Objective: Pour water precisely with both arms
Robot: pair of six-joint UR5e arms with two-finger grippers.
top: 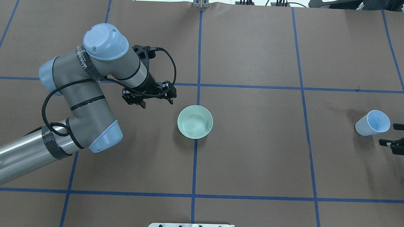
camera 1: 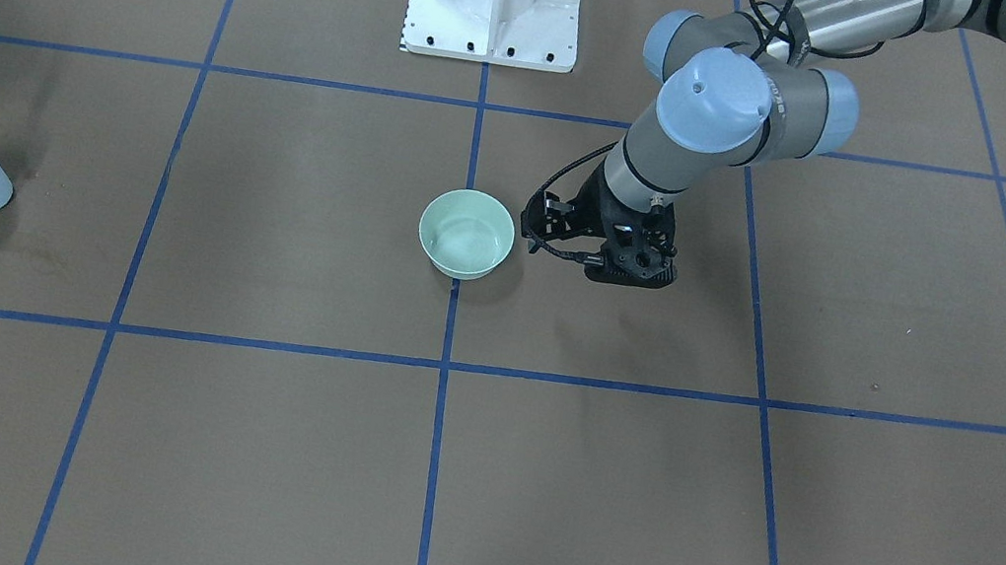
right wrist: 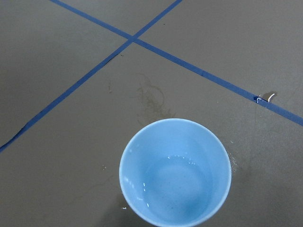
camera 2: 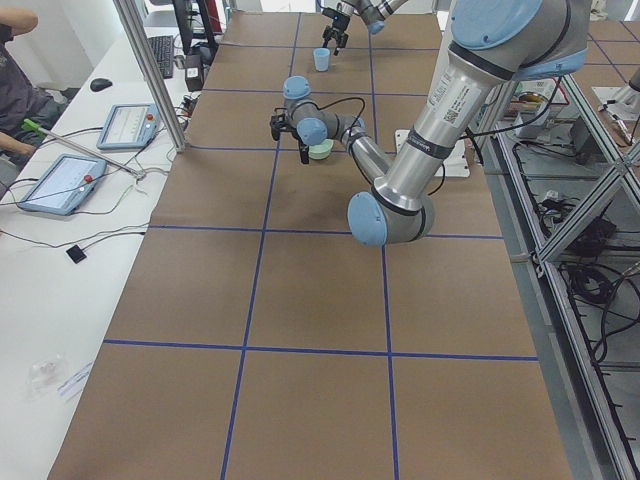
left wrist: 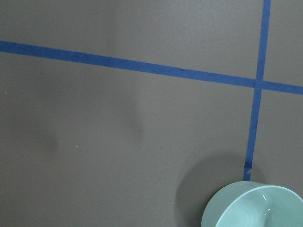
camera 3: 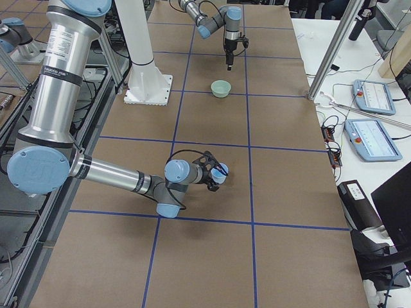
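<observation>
**Desk:** What is cut off or unclear?

**Photographer:** In the overhead view the frame edge crops the right gripper (top: 387, 134). The left gripper (top: 149, 95) points down beneath its wrist, and its fingers are spread wide.

**Desk:** And the right one's fingers?

**Photographer:** They are spread wide and empty, just beside the light-blue cup (top: 372, 123) without touching it.

**Desk:** The arms?

**Photographer:** The left arm (top: 81, 99) is folded sharply at the wrist, with its gripper near the green bowl (top: 195, 121) at mid-table (top: 254, 162). The right arm (camera 3: 109, 173) reaches low along the surface.

**Desk:** The water (right wrist: 175, 189)?

**Photographer:** It is a shallow layer in the cup's bottom, showing only as whitish glints.
</observation>
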